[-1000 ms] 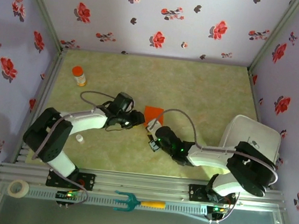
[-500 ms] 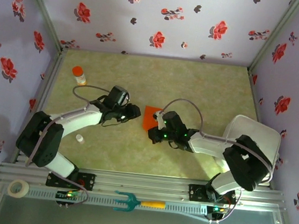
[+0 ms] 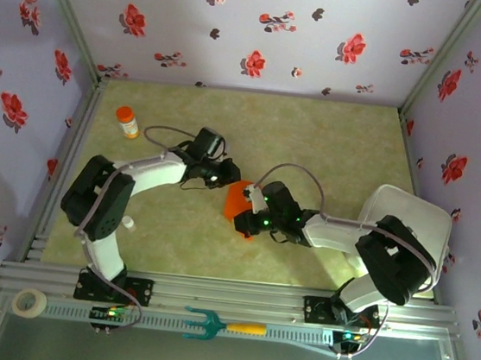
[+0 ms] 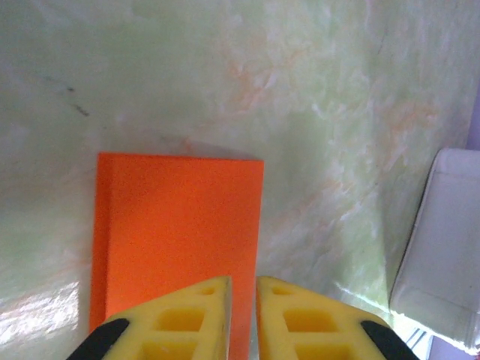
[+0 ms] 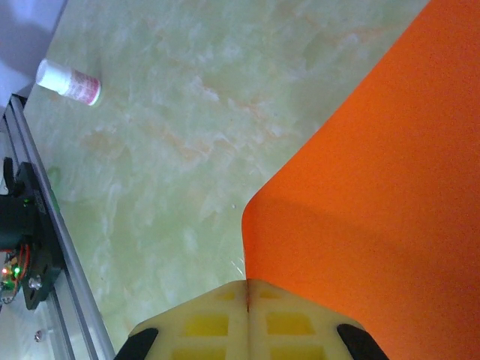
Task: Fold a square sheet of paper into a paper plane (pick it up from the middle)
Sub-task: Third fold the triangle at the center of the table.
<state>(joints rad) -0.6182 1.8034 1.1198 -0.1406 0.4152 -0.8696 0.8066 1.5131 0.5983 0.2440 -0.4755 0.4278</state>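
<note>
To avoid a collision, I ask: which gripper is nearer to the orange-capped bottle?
Left. The left gripper is right of the bottle, at the paper; the right gripper lies farther right.

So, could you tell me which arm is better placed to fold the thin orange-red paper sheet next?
Probably right: the right gripper is shut on the thin orange-red paper sheet, while the left gripper shows a slim gap between its fingers.

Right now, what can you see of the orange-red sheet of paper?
The thin, plain orange-red sheet of paper reads as a rectangle with a doubled layer along one side, so it looks folded. It sits mid-way on the green marbled table. The right claw is shut on one edge, that side lifted in a curve. The left claw hovers nearly closed over another edge; contact is unclear.
</note>
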